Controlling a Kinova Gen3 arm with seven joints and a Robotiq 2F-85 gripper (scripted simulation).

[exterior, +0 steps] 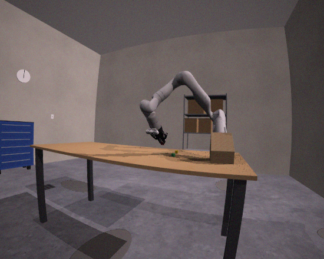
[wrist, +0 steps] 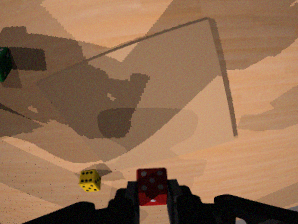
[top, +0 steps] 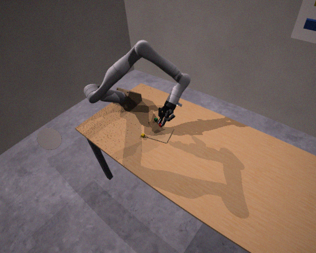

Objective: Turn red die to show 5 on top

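Note:
My gripper (top: pixel 161 124) is shut on the red die (wrist: pixel 152 185) and holds it in the air above the thin tan mat (top: pixel 160 134). The die also shows between the fingertips in the top view (top: pixel 160 125) and the exterior view (exterior: pixel 162 143). Several white pips show on the face toward the wrist camera. The mat lies flat on the table, and its outline also shows in the wrist view (wrist: pixel 160 76). A green die (top: pixel 155 119) lies by the mat's far edge. A yellow die (top: pixel 143 135) lies by the mat's near-left corner, and it also shows in the wrist view (wrist: pixel 91 180).
A cardboard box (exterior: pixel 222 148) stands at the arm's base on the table's end. The table edge (top: pixel 104 149) runs well away from the yellow die. The green die is at the left edge of the wrist view (wrist: pixel 5 64).

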